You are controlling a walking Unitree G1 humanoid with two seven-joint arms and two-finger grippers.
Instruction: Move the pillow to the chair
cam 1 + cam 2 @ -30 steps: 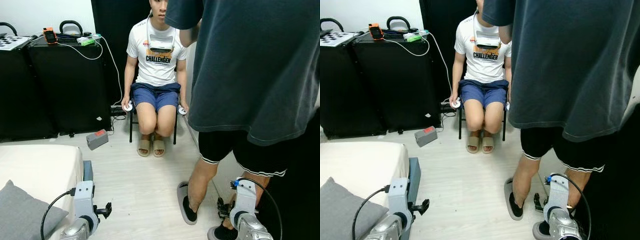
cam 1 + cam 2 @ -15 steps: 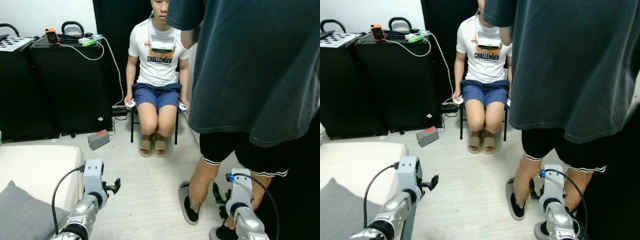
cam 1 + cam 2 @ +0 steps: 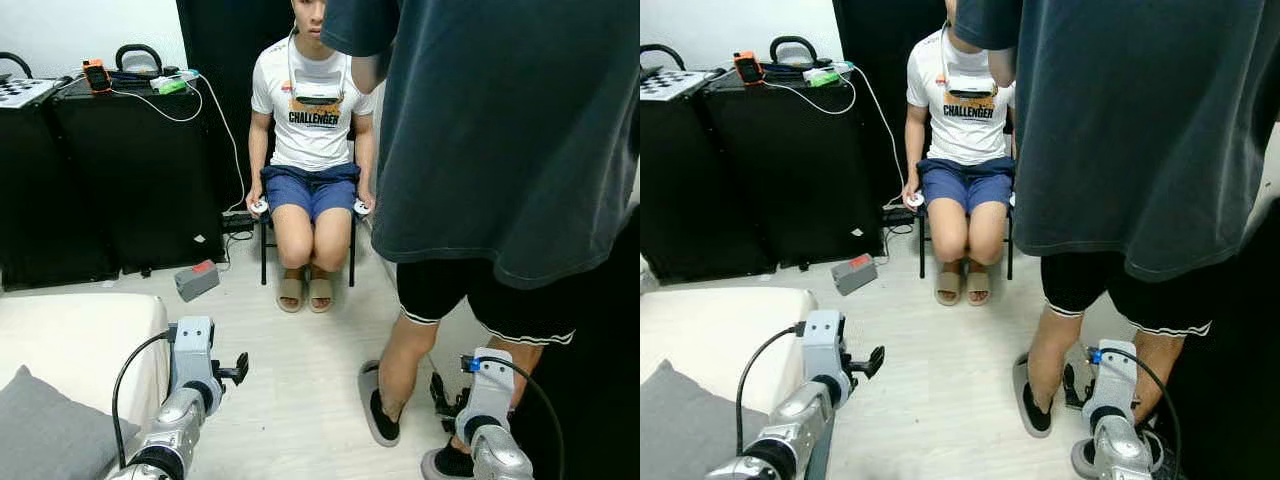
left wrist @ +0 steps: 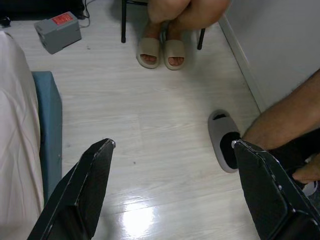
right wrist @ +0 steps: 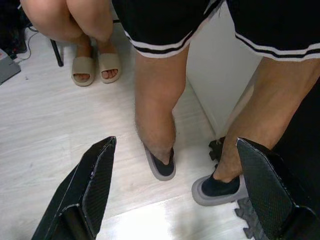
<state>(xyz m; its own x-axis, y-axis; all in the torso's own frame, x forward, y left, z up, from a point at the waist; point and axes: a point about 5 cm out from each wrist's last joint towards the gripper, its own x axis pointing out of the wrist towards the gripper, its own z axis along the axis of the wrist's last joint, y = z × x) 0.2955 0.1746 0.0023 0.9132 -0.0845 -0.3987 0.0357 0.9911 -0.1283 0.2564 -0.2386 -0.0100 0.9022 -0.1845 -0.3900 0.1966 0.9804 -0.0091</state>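
Note:
A grey pillow (image 3: 45, 437) lies on the cream bed (image 3: 80, 335) at my lower left. A black chair (image 3: 263, 240) stands ahead by the dark curtain, with a person (image 3: 310, 120) seated on it. My left gripper (image 3: 238, 368) hovers over the floor beside the bed's blue edge (image 4: 47, 125), to the right of the pillow. Its fingers (image 4: 95, 170) stand wide apart and hold nothing. My right gripper (image 5: 176, 144) is open too, low at my right. It points at the legs of a standing person (image 5: 155, 115).
The standing person (image 3: 500, 150), in a dark shirt and black shorts, is very close on my right and blocks that side. Black cases (image 3: 120, 170) with cables line the left wall. A grey box (image 3: 196, 279) lies on the pale wood floor (image 3: 300, 360).
My left arm has lifted and swung forward from beside the bed, so its gripper is now out over the floor. The right arm has barely shifted. The pillow lies as before.

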